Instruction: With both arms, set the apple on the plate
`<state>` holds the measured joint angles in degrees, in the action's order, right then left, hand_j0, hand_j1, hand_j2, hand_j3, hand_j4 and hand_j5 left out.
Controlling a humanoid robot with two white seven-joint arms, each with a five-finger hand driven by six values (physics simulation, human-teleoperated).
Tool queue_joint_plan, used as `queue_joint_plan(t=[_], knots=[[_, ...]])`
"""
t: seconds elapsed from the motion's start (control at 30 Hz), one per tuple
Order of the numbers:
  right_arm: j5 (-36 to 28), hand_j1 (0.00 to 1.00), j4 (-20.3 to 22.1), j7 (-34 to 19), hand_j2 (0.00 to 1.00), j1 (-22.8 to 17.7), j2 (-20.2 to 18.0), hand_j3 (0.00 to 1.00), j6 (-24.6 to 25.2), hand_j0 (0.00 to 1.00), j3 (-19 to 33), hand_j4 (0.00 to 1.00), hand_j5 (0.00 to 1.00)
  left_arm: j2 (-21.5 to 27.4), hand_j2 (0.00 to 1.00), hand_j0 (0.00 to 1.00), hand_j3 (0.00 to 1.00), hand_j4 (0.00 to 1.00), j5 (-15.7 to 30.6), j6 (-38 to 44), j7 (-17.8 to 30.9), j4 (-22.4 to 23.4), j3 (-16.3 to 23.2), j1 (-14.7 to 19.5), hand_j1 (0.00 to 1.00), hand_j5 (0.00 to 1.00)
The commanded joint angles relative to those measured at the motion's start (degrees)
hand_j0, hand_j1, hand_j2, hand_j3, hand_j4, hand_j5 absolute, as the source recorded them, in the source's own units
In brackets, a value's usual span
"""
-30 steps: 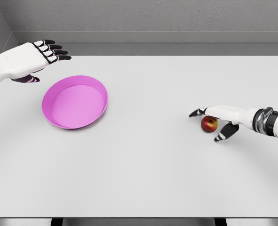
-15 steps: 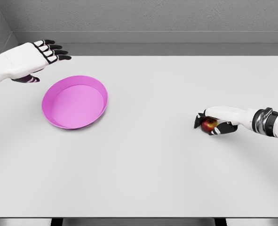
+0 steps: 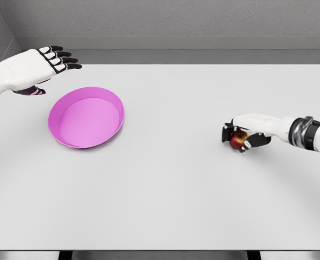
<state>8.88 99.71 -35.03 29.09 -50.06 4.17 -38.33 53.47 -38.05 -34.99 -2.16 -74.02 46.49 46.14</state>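
Note:
A small red apple (image 3: 237, 139) is wrapped in the fingers of my right hand (image 3: 242, 136) at the right side of the white table (image 3: 170, 184), lifted slightly off its surface. A pink plate (image 3: 86, 117) lies on the left part of the table, far from the apple. My left hand (image 3: 43, 67) hovers above and to the left of the plate with its fingers spread, holding nothing.
The table's far edge meets a grey wall. The near edge runs along the bottom of the view. Nothing else lies on the table.
My right hand's fingers have curled around the apple and raised it a little, up and to the left. The left hand and plate have stayed put.

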Motion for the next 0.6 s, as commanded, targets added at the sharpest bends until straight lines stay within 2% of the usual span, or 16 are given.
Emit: queue_joint_plan(t=[0.0, 0.4, 0.57], knots=[[-0.09, 0.45, 0.75, 0.03, 0.45, 0.0, 0.49, 0.45, -0.3, 0.45, 0.01, 0.45, 0.45, 0.06, 1.0, 1.0, 1.0, 1.0, 0.34, -0.01, -0.03, 0.02, -0.08, 0.0, 1.0, 1.0], [0.0, 0.43, 0.75, 0.03, 0.43, 1.23, 2.16, 0.43, -4.43, 0.43, -0.16, 0.43, 0.43, 0.58, 1.0, 1.0, 1.0, 1.0, 0.34, -0.01, -0.03, 0.02, -0.08, 0.09, 1.0, 1.0], [0.0, 0.42, 0.75, 0.03, 0.42, 2.37, 4.71, 0.42, -5.57, 0.42, -0.16, 0.42, 0.42, 0.67, 1.0, 1.0, 1.0, 1.0, 0.34, -0.01, -0.03, 0.02, -0.17, 0.09, 1.0, 1.0]])
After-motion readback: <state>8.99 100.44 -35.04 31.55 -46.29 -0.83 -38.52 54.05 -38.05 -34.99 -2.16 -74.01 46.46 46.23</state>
